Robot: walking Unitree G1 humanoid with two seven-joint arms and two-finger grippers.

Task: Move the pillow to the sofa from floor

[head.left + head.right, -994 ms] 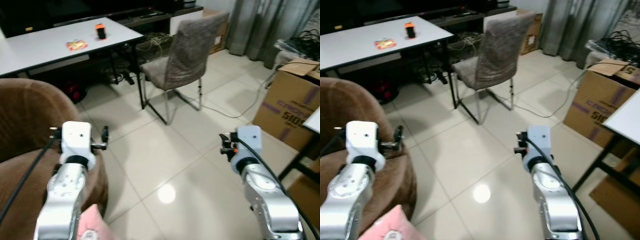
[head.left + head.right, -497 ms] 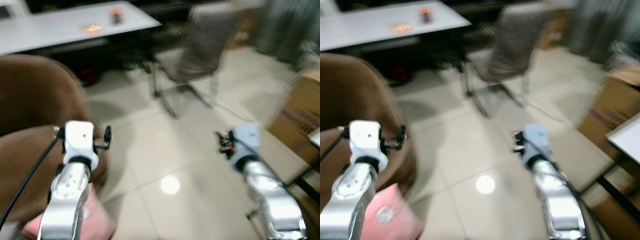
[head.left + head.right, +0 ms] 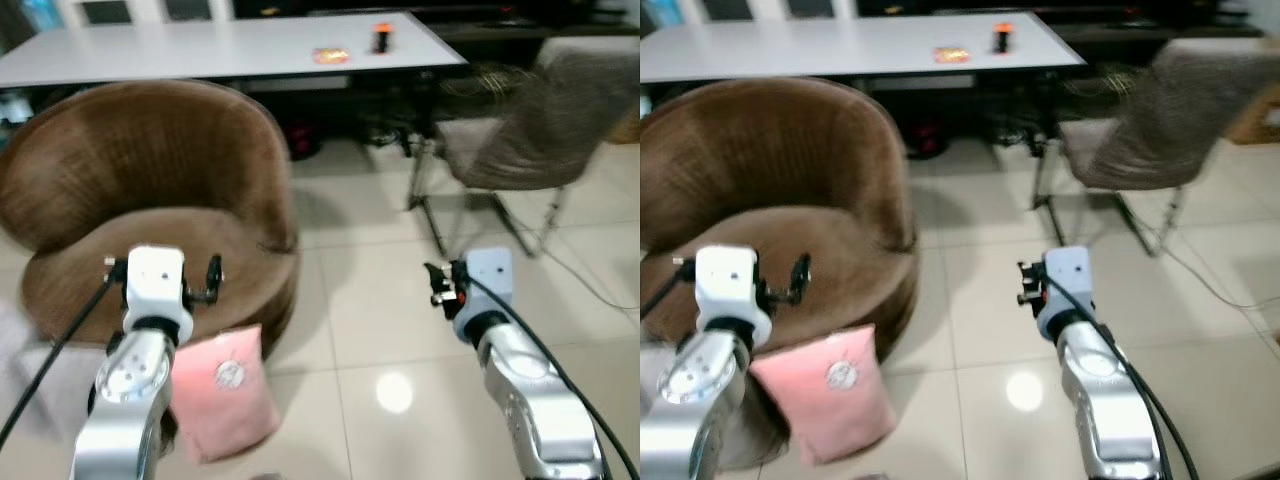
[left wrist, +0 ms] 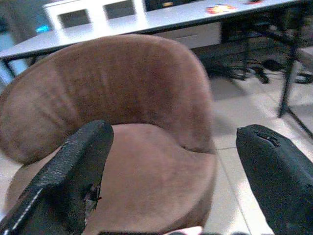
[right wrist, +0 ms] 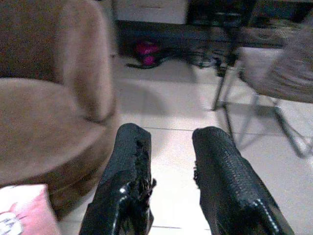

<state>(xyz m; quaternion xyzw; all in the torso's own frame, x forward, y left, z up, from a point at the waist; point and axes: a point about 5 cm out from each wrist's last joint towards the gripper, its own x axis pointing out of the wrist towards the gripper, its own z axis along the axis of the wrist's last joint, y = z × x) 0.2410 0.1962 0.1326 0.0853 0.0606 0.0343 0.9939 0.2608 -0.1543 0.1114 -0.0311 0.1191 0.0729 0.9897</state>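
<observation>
No readable text, labels or numbers. The pillow (image 3: 222, 390) against the brown sofa (image 3: 150, 230) carries a small pale emblem, too blurred to read; packet (image 3: 331, 56) on the bench (image 3: 200, 50) behind the sofa likewise illegible.

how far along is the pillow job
Nothing is done yet: the pink pillow is on the floor, leaning against the front of the brown round sofa. In hand: the robot faces both, with the left hand open and aimed at the sofa seat, and the right hand empty, its fingers a little apart. Left: grasp the pillow, lift it, set it on the seat.
</observation>
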